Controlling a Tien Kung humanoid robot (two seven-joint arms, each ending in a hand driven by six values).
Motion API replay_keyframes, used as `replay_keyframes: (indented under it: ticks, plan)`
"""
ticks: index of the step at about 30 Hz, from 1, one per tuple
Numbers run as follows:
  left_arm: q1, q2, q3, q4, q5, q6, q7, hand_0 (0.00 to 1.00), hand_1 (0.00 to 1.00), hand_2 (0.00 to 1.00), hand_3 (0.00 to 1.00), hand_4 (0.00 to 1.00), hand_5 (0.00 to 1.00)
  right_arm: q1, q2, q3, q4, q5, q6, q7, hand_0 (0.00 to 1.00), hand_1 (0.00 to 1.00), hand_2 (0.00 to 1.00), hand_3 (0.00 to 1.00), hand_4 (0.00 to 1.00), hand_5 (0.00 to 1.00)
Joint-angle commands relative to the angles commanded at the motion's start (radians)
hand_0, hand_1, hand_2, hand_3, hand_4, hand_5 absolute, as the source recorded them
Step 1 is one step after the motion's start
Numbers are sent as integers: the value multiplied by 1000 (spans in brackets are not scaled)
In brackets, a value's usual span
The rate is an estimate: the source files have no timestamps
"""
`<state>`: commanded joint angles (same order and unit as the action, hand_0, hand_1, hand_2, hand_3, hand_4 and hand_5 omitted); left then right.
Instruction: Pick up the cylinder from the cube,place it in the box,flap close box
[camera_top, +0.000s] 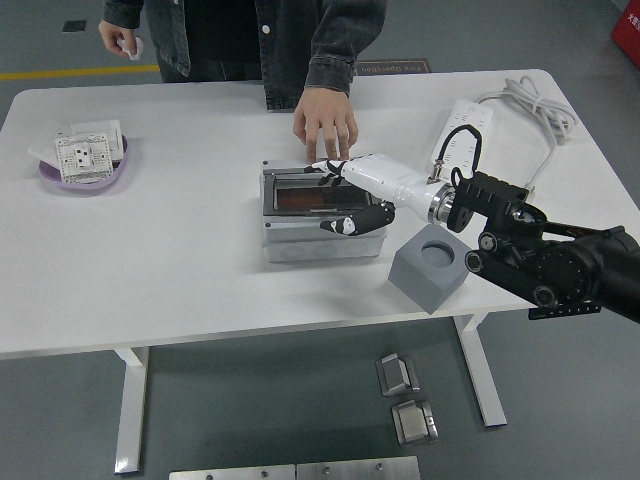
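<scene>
The grey box (322, 240) stands mid-table with its clear lid (318, 197) lying down over it. The orange cylinder (298, 201) shows through the lid, lying inside. My right hand (338, 197), white with black fingertips, rests flat on the lid's right side, fingers spread and open, the thumb at the front edge. To the right, the grey cube (432, 265) sits with an empty round hole in its top. A person's hand (325, 122) is raised just behind the box, fingertips at the lid's back edge. My left arm is out of sight.
A purple bowl (60, 178) holding white socket plates sits at the far left. A white power strip (462, 135) and its cable lie at the back right. The person's other hand (118, 40) holds something small and white beyond the table.
</scene>
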<state>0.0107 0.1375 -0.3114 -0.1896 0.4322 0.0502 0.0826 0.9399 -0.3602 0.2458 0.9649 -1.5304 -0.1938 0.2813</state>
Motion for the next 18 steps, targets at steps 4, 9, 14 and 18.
replay_keyframes:
  ticks: [4,9,14,18]
  plan:
    - [4,-1,-10,2,11,-1,3,665,664,566,604,620,249,-18,-19,53,6,-35,8,-17,714,687,773,928,772,473]
    - [16,-3,-64,7,70,-3,19,664,664,565,603,620,253,-91,-86,164,52,-115,38,-47,705,683,773,935,770,491]
    - [37,-7,-156,9,164,-5,40,664,664,565,603,621,252,-215,-190,337,163,-210,61,-73,708,672,770,933,769,492]
    - [50,-15,-189,10,194,-4,44,664,664,565,603,621,252,-346,-258,488,263,-169,48,-41,708,672,770,933,769,492]
